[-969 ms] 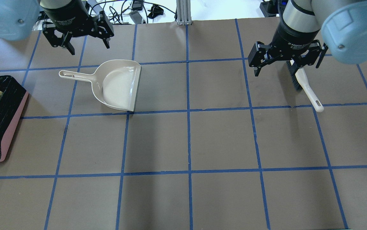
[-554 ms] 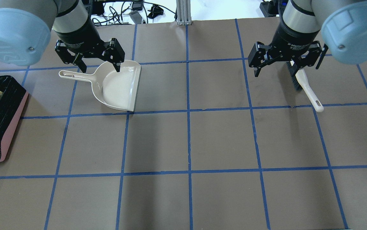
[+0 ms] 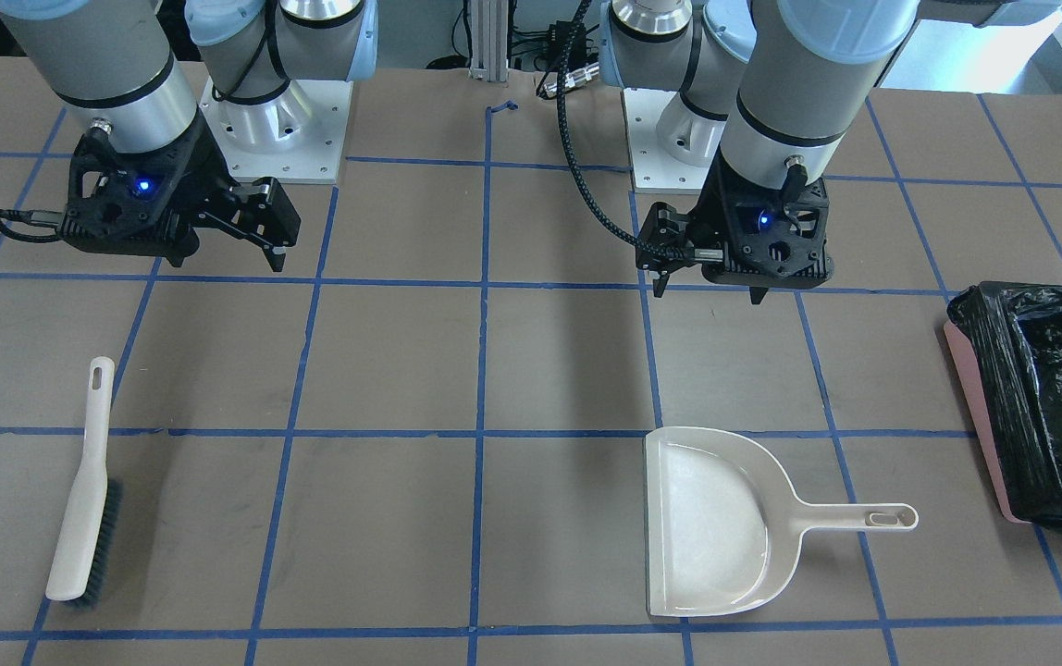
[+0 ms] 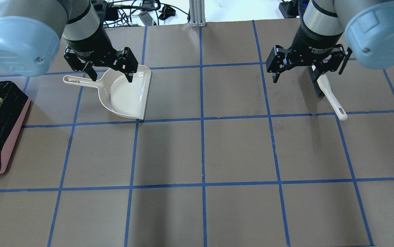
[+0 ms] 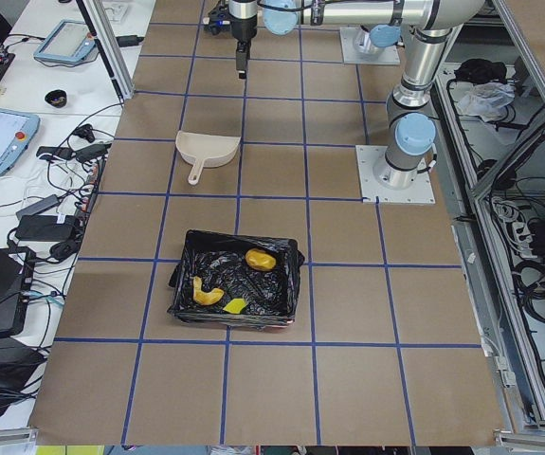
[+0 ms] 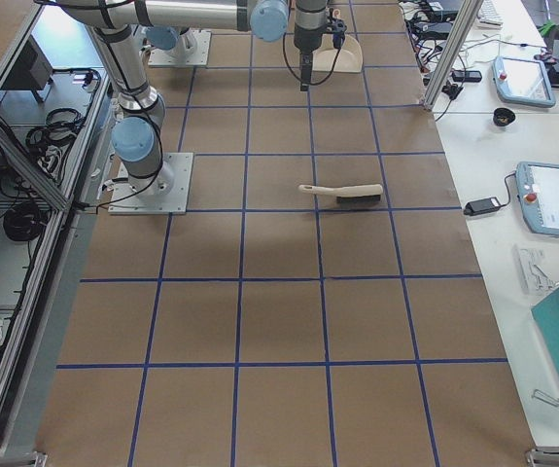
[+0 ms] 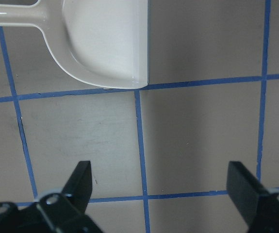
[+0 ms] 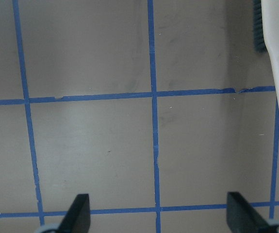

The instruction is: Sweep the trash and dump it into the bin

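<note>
**Change.** The left gripper (image 4: 112, 77) has advanced from the bench's far edge. In the overhead view it now overlaps the dustpan (image 4: 128, 94); the front-facing view shows it raised and clear of the pan. Its fingers are spread and empty. The right gripper (image 4: 308, 76) has not moved, and its fingers are also spread and empty. The dustpan and brush (image 4: 332, 99) have not shifted.

**Task.** All three pieces of trash lie in the bin (image 3: 975, 407) at the bench's left end: the amber lump (image 5: 260, 258), the croissant piece (image 5: 206, 294) and the wedge (image 5: 236, 305). The pan is empty. Judged complete; the left arm's move looks like repositioning only.

**Materials.**
- Dustpan: smooth, glossy beige plastic, with a scoop and a slotted handle.
- Brush: pale handle, dark bristles.
- Bin: pink and rigid, with a crinkled black liner.
- Bench (image 4: 204, 154): matt brown with a blue tape grid.
</note>
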`<state>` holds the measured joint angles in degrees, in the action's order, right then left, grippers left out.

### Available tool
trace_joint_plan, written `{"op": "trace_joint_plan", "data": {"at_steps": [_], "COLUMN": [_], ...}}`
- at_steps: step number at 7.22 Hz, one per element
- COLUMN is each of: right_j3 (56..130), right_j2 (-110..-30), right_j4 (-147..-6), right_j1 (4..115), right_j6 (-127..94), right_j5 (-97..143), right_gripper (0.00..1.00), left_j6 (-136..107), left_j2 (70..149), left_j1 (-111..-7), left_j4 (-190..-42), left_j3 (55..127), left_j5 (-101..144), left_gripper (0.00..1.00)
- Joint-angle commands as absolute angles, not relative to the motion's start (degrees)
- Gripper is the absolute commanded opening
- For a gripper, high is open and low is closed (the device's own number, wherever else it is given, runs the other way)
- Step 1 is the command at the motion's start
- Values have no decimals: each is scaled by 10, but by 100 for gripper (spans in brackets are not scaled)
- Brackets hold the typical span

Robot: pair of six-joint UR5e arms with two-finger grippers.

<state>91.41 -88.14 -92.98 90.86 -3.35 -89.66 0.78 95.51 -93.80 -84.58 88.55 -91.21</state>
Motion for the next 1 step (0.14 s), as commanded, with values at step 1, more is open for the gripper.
{"op": "trace_joint_plan", "data": {"at_steps": [1], "right_j3": [914], "right_j2": [-881], "right_j4": [-931], "right_j1": [908], "right_j6": [-33], "right_j5": [-896], "right_gripper": [100], "left_j6": [9], "left_j2": [955], "left_j1": [-940], "left_j4": [-848], "left_j3": [889], "left_j5": [-911], "left_gripper": [100]}}
